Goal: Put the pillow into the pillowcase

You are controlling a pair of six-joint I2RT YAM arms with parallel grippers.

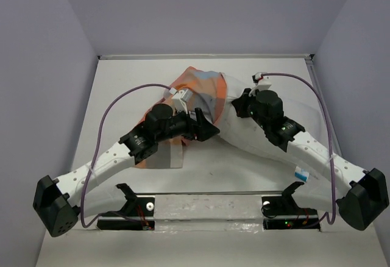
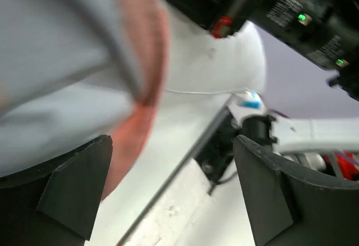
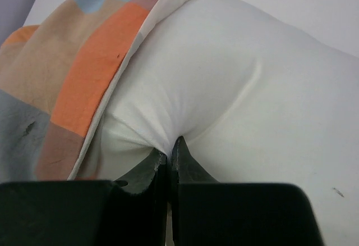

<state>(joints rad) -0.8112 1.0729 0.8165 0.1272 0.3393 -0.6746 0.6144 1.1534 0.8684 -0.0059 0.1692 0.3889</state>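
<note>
The right hand (image 3: 168, 156) is closed tight on a small fold of the pillow (image 3: 252, 89), with the white cover puckered into its tips. Just to its left, the hem of the case (image 3: 67, 72) lies over the pillow's far end. Only that end is covered. Most of the pillow bulges out on the table (image 1: 122, 84) to the hand's right and back toward its arm, and the tag (image 1: 300, 174) corner is furthest out.

The left hand (image 2: 173, 145) is spread wide with nothing between its fingers. In its blurred wrist view, the case hangs just above and to the left of it.

The main risk is that nothing appears to hold the mouth of the case. If the right hand pushes the pillow in now, I judge the loose case would slide along the table with it. The hem could also roll back off the end it already covers.

The pinch is shallow too. It may slip off the soft cover, or only bunch the filling at the hem and jam the opening. The left hand could also close on pillow and case together, pinning the mouth shut.
</note>
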